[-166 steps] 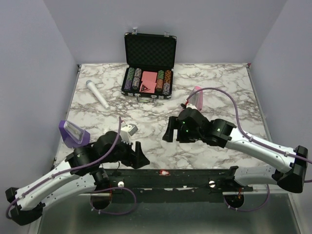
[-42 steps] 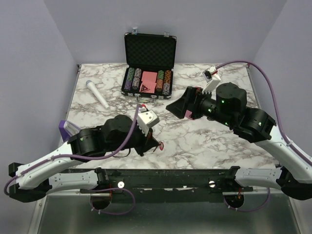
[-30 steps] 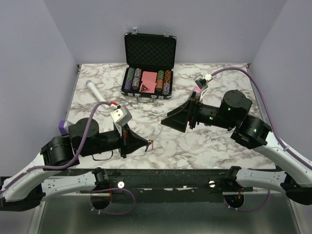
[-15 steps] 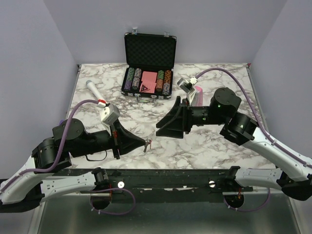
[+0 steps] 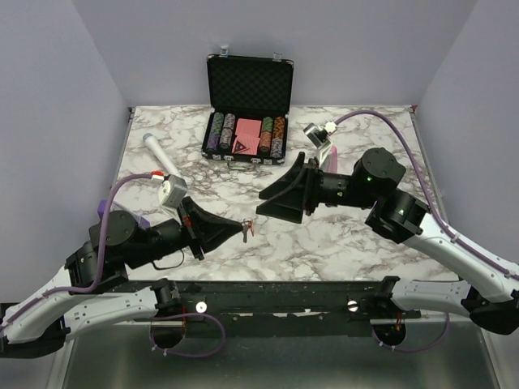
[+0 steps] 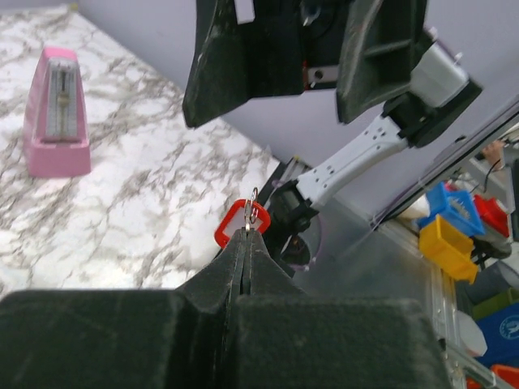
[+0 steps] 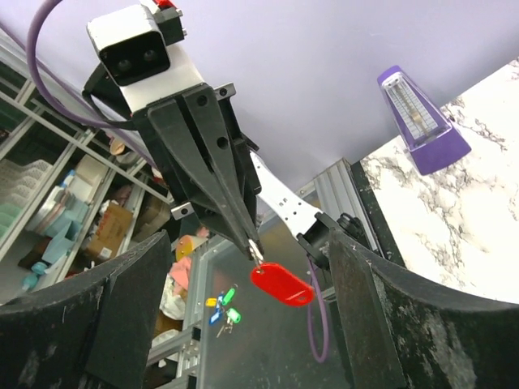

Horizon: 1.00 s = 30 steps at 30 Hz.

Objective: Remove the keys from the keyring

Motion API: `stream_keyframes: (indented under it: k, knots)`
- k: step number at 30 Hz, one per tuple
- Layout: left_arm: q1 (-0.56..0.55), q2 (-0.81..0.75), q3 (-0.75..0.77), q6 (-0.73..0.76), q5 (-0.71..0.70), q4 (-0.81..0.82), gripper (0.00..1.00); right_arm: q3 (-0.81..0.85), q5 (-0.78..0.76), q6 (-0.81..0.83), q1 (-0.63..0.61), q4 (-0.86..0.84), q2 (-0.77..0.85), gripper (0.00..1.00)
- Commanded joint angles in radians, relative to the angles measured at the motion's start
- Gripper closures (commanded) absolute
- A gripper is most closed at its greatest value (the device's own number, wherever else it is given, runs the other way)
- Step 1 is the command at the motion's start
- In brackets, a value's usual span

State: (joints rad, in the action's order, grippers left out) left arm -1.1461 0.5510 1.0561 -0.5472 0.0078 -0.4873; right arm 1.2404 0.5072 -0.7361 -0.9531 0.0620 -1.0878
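- A white-and-grey marble table (image 5: 365, 251) fills the overhead view, with both robot arms reaching in from its 6 o'clock edge.
- An open black case (image 5: 249, 81) sits at the table's 12 o'clock edge, lid upright, with rows of poker chips and pink cards inside.
- The right gripper (image 5: 280, 203) is near the table's centre, pointing toward 9 o'clock. Its two fingers are spread wide with nothing between them, and they face the left gripper without touching it.
- The left gripper (image 5: 238, 229) lies at about 7 o'clock from the table's centre and points toward 3 o'clock. Its fingers are pressed together into a narrow wedge, pinching the keyring at their very tip.
- A pink metronome (image 6: 57, 113) stands upright on the marble, at 1 o'clock from the right gripper and partly hidden behind that arm in the overhead view.
- A purple metronome (image 7: 422, 121) stands near the table's 8 o'clock edge, behind the left arm.
- A white microphone (image 5: 162, 156) with a blue-grey head lies at 10 o'clock on the table.
- The keyring (image 7: 281, 284) — a small red oval tag — hangs from the left fingertips, between the two grippers.
- The keys (image 6: 254, 207) — a tiny thin silver piece — show right at the pinch, touching the red tag; their shape is too small to make out.
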Motion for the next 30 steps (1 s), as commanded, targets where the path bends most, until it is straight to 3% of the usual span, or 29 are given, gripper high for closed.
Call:
stream_keyframes:
  k: [1, 6, 13, 17, 23, 30]
  knots:
    - [0.003, -0.04, -0.036, -0.036, -0.034, 0.225, 1.0, -0.01, -0.016, -0.035, 0.004, -0.08, -0.012, 0.14]
    - [0.003, -0.074, -0.071, -0.131, -0.185, 0.282, 1.0, -0.025, -0.022, -0.069, 0.002, -0.133, -0.014, 0.14]
    - [0.002, -0.059, -0.037, -0.315, -0.475, 0.15, 1.0, -0.021, -0.229, -0.123, 0.001, -0.021, 0.02, 0.15]
    - [0.002, -0.031, -0.03, -0.486, -0.586, 0.086, 1.0, -0.039, -0.231, -0.167, 0.002, -0.024, -0.007, 0.2]
    - [0.002, 0.049, 0.064, -0.674, -0.675, -0.105, 1.0, -0.039, -0.237, -0.204, -0.001, -0.011, -0.061, 0.28]
    - [0.002, 0.024, 0.015, -0.715, -0.7, -0.068, 1.0, -0.03, -0.214, -0.23, -0.007, -0.002, -0.109, 0.33]
